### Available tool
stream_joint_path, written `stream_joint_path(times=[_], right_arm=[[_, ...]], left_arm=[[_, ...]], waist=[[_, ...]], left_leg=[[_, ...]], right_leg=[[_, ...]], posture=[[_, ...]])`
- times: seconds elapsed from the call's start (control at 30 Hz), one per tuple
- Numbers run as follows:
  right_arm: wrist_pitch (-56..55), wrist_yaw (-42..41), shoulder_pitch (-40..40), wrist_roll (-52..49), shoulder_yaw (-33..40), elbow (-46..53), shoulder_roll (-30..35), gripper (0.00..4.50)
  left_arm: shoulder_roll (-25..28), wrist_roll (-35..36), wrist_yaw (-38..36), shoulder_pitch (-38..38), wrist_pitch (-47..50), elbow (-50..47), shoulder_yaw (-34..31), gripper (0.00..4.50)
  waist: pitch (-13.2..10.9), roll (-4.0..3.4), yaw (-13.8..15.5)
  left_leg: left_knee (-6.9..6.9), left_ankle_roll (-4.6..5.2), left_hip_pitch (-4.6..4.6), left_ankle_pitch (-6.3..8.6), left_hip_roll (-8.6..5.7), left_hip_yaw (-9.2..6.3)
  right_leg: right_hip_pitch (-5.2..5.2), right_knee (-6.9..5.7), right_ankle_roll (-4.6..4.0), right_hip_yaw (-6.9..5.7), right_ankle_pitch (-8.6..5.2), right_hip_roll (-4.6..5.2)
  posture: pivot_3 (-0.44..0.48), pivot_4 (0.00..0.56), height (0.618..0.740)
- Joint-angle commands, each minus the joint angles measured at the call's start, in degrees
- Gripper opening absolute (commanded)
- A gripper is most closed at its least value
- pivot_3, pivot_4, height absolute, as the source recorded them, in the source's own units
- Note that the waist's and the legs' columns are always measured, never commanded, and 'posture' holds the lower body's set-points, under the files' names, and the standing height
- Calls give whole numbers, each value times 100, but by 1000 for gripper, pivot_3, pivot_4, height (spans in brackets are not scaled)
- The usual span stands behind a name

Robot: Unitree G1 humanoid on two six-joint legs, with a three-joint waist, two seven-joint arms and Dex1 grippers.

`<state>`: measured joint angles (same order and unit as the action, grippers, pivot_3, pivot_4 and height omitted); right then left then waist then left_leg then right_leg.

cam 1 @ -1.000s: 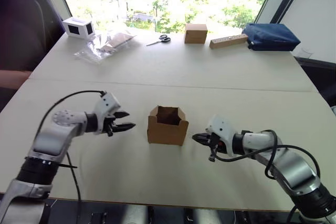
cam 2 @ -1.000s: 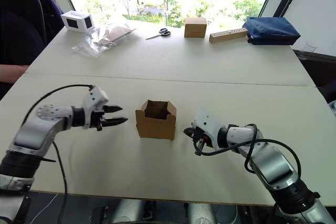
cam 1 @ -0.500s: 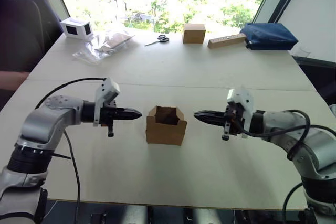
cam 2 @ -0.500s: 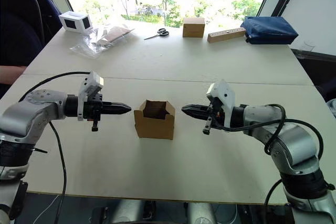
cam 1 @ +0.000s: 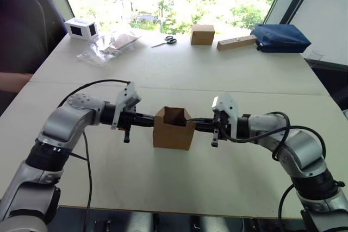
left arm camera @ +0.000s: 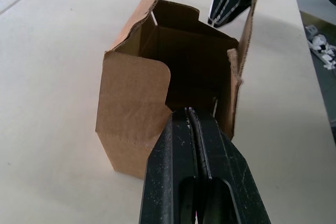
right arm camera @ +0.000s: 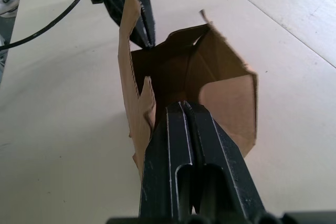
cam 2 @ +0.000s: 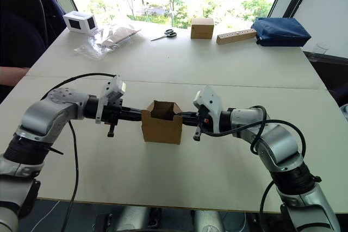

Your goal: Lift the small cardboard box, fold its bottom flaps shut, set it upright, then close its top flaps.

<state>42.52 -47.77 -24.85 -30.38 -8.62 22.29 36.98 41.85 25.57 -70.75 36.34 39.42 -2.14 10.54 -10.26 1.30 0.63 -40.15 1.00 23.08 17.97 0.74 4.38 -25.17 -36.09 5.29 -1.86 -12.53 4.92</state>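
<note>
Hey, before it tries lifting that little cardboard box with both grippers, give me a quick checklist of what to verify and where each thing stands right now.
1. Left gripper at the box's left wall: ok, its tip meets the small cardboard box.
2. Right gripper at the opposite wall: ok, its tip meets the right side.
3. Both grippers shut, pressing as closed points: ok, both wrist views show the fingers together.
4. Box sitting flat on the table, not lifted: ok.
5. Upper flaps open and standing up: ok, the interior is open to view.
6. Squeeze firm enough to carry the box: cannot tell.
</note>
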Motion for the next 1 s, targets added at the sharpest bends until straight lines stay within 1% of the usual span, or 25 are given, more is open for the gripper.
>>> stream_joint_path(times=[0.03, 0.1, 0.2, 0.4, 0.53, 0.67, 0.87, 1.0], right_arm=[[-157, -45, -119, -42, 190, -26, -67, 0], [-99, -154, -86, -207, 337, 24, 20, 0], [174, -272, -33, -690, 687, 188, 87, 0], [177, -232, -52, -702, 838, 76, 102, 0], [-16, -167, -130, -414, 645, -79, 30, 0], [-323, -195, -162, 18, 322, -335, -11, 0], [-627, -334, -240, 394, -90, -599, -103, 0], [-716, -387, -275, 526, -205, -669, -149, 0]], left_arm=[[-24, -63, -64, 139, -140, 48, -4, 20], [7, -14, -147, 174, -85, 40, -44, 20], [196, 185, -420, 170, 134, -89, -130, 20], [176, 183, -413, 374, 100, 262, -274, 20], [70, 81, -330, 482, -49, 508, -264, 20], [-107, -187, -215, 517, -337, 722, -95, 20], [-328, -454, -282, 515, -628, 852, 150, 20], [-377, -512, -325, 509, -673, 849, 203, 20]], waist=[[0, 0, -2], [0, 0, -1], [0, 0, -1], [0, 0, 8], [0, 0, -1], [0, 0, -4], [0, 0, 0], [0, 0, -5]], left_leg=[[0, 0, 1, 0, 0, 0], [0, 0, 1, 0, 1, 0], [0, 0, 2, 0, 4, -1], [0, 0, 1, 0, 7, -1], [0, 0, 2, 0, 2, -1], [0, 0, 1, 0, 1, 0], [0, 0, 3, 0, 0, 1], [0, 0, 3, 0, 1, 0]], right_leg=[[-1, 0, 0, 0, 0, 0], [-1, 0, 0, 0, 0, 0], [-2, 0, 0, 0, 0, 0], [-1, 0, 0, -1, 0, 1], [-2, 0, 0, -1, 0, 0], [-2, 0, 0, -1, 0, -1], [-2, 0, 0, -1, 0, 0], [-3, 0, 0, -1, 0, 0]], posture=[[0, 150, 740], [0, 150, 740], [0, 150, 740], [0, 150, 740], [0, 150, 740], [0, 150, 740], [0, 150, 740], [0, 150, 740]])
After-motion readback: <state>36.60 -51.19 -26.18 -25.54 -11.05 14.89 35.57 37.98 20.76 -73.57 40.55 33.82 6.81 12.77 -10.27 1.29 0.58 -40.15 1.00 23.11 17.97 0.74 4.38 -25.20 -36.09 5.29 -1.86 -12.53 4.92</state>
